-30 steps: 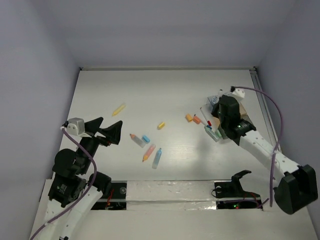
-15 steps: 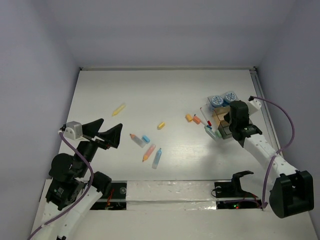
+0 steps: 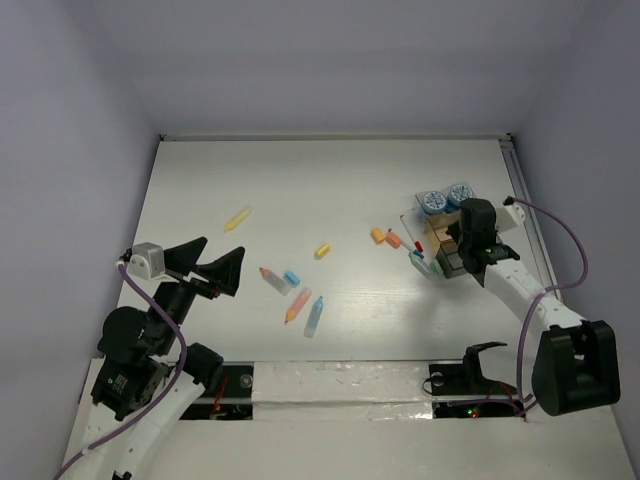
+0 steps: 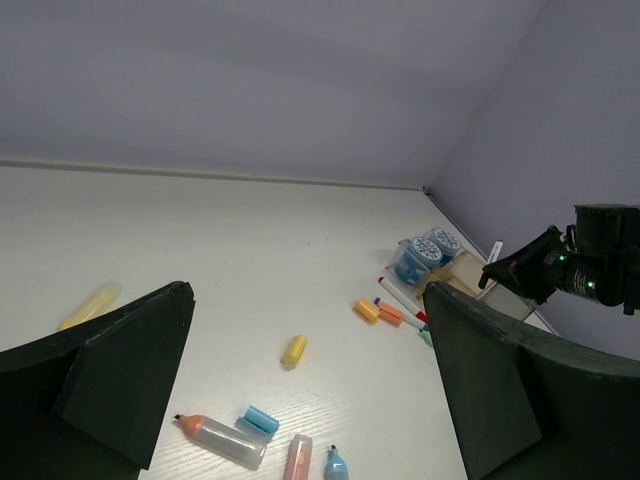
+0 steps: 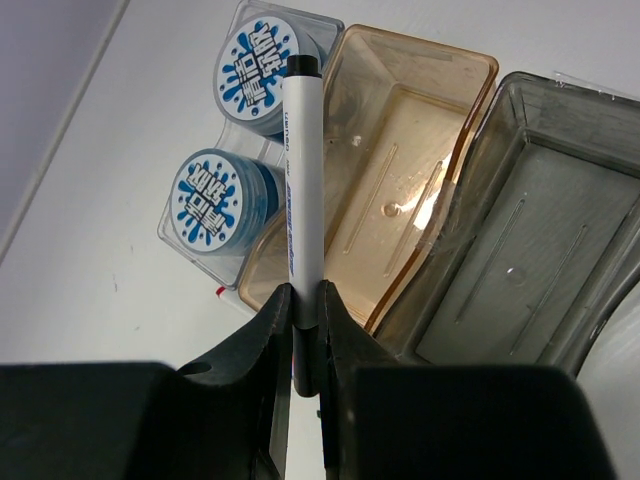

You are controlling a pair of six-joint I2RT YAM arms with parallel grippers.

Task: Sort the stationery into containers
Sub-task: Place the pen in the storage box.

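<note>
A white pen [image 5: 296, 180] with a black cap is pinched between the right fingers [image 5: 262, 350], poised over the rim of the amber tray [image 5: 400, 170], beside two blue-and-white pots [image 5: 268, 58]. The left fingers [image 4: 130, 360] are spread wide above the table [image 3: 300, 180], where coloured pens [image 3: 297, 305] are scattered.
</note>
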